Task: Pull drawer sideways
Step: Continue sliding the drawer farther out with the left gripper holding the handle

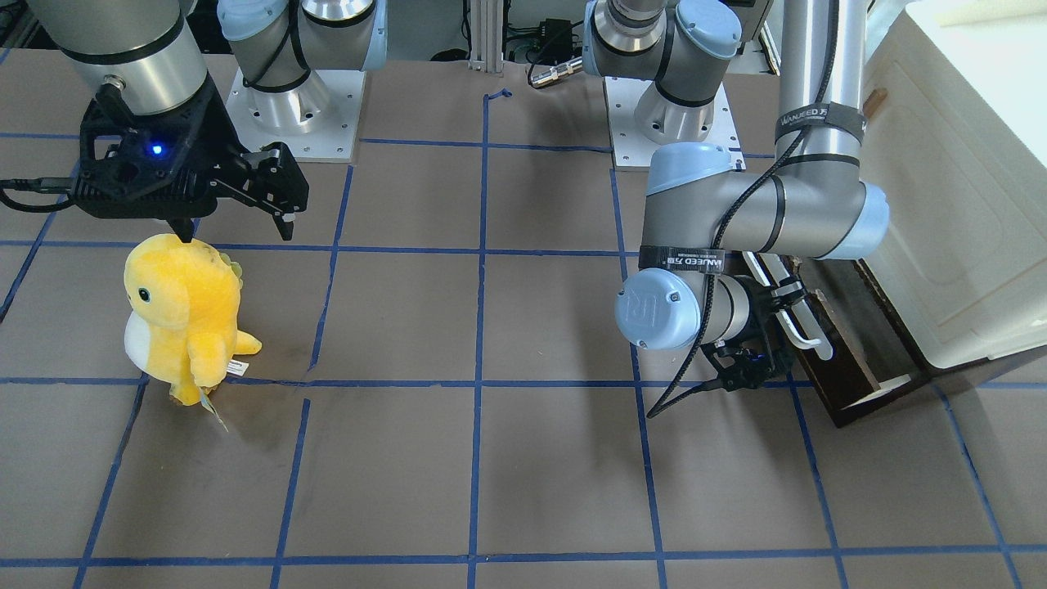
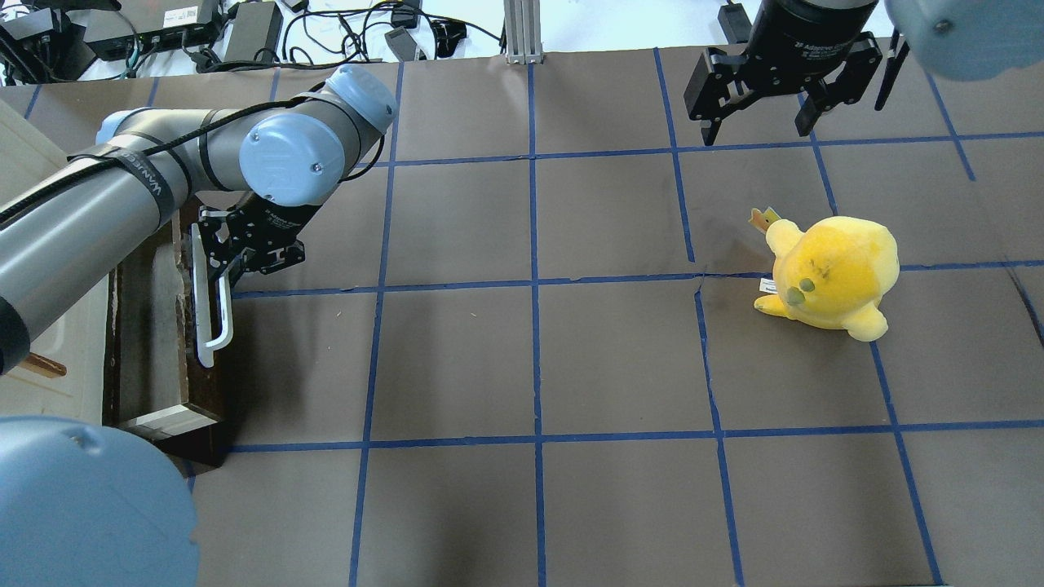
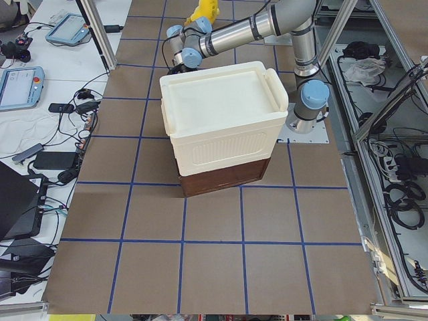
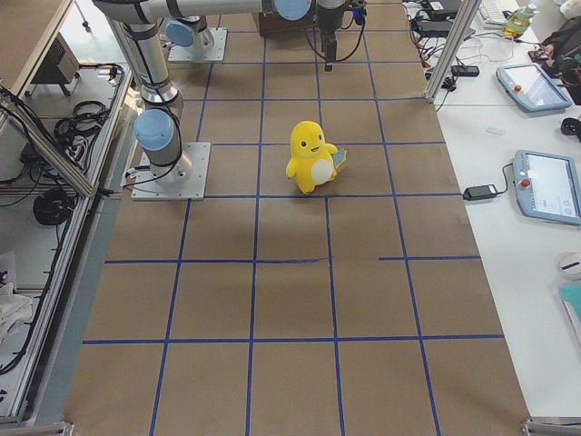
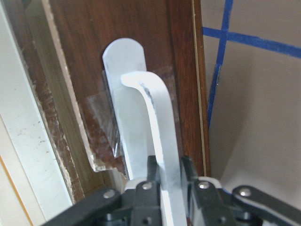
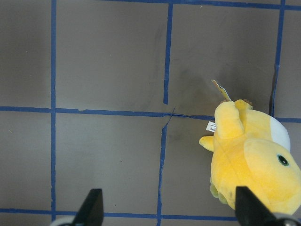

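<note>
The dark brown drawer (image 2: 208, 412) stands partly pulled out from under the cream-white cabinet (image 1: 957, 204). Its pale inside (image 2: 155, 302) shows from overhead, and it also shows in the front view (image 1: 851, 368). The long white bar handle (image 2: 210, 322) runs along its front. My left gripper (image 2: 224, 273) is shut on the handle (image 5: 157, 122) near its middle, with the fingers (image 5: 141, 186) pressed on both sides of the bar. My right gripper (image 2: 758, 122) is open and empty, high above the table at the far right; it also shows in the front view (image 1: 241, 225).
A yellow plush toy (image 2: 832, 273) stands on the brown mat below and in front of the right gripper; it also shows in the right wrist view (image 6: 254, 160). The cabinet (image 3: 221, 120) sits at the table's left end. Blue tape lines grid the mat.
</note>
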Controlling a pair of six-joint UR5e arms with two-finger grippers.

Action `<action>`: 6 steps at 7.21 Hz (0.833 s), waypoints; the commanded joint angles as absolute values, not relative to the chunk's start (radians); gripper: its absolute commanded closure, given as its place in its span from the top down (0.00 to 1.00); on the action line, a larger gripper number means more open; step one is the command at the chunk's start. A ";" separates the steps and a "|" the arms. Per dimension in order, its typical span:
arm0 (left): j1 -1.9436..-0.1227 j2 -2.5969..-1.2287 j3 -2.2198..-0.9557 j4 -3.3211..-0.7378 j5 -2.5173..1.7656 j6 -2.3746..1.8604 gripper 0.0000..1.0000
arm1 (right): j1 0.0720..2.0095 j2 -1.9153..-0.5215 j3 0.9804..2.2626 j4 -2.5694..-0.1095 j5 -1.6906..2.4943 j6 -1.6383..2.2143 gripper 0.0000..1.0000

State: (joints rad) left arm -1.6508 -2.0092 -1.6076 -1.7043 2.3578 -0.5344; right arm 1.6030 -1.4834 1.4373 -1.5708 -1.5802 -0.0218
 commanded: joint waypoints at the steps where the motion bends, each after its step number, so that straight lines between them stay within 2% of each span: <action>1: -1.652 -2.013 -1.600 -1.706 2.358 -0.535 0.00 | 1.603 -1.483 1.437 -1.571 -1.580 -0.021 1.00; 6: -1.661 -2.016 -1.592 -1.709 2.358 -0.537 0.00 | 1.603 -1.483 1.437 -1.571 -1.580 -0.021 1.00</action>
State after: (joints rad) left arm -1.6607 -2.0165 -1.5916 -1.7065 2.3566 -0.5369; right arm 1.6030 -1.4834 1.4374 -1.5708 -1.5810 -0.0215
